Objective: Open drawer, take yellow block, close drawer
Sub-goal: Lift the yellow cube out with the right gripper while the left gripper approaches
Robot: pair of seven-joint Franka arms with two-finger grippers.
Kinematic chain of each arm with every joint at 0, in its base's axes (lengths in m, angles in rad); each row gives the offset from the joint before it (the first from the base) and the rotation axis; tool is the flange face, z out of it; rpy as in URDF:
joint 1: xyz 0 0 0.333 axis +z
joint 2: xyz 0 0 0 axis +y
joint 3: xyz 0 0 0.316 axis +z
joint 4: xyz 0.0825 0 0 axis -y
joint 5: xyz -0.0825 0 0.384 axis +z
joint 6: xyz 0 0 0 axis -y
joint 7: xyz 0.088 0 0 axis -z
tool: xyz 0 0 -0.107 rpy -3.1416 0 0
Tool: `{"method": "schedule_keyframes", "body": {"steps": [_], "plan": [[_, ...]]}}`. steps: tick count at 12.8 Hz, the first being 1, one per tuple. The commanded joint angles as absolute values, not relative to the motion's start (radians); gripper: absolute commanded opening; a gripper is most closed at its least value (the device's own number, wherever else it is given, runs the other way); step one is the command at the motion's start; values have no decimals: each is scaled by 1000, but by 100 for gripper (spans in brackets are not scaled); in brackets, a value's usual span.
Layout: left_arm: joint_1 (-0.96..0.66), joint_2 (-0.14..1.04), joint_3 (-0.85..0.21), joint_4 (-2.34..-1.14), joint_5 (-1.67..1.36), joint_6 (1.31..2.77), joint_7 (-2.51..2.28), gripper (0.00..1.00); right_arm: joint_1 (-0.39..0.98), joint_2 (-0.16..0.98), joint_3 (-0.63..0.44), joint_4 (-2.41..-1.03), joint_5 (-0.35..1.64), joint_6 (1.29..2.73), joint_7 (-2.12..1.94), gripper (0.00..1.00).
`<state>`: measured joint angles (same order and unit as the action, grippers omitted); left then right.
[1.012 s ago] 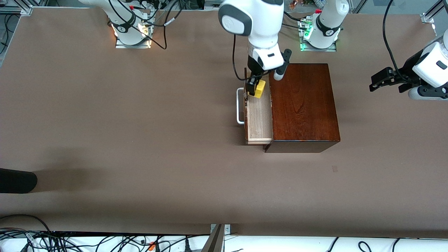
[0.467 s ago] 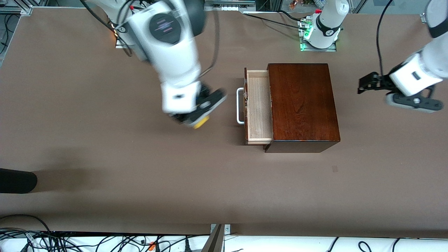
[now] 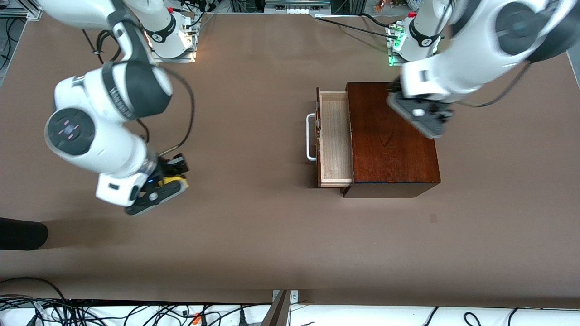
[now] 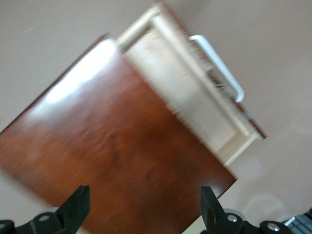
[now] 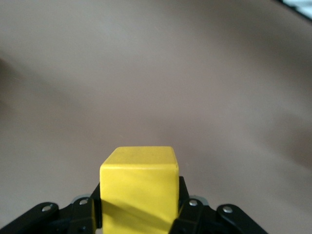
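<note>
The yellow block is clamped in the right gripper over bare table – the left gripper, spread wide, is held over the wooden box; the drawer is pulled out

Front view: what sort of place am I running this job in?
Likely a robotics lab bench. Two arms are bolted to a brown-covered table, loose cables run along its near edge, and the only props are a yellow block and a wooden box with its drawer open.
</note>
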<state>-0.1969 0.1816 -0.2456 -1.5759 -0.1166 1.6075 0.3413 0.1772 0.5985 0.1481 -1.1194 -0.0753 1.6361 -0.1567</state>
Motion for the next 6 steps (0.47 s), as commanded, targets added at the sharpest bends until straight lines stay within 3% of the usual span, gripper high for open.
{"method": "schedule_keyframes", "body": {"steps": [1, 3, 6], "plan": [[-242, 348, -323, -1462, -135, 1672, 412, 100, 161, 418, 106, -1429, -49, 1765, -149, 0], [-322, 418, -337, -1462, -129, 1786, 487, 100, 161, 339, 63, -1630, 7, 1898, -135, 0], [-412, 526, -337, -1462, -85, 1987, 699, 100, 160, 321, 28, -1822, 31, 2105, -135, 0]]}}
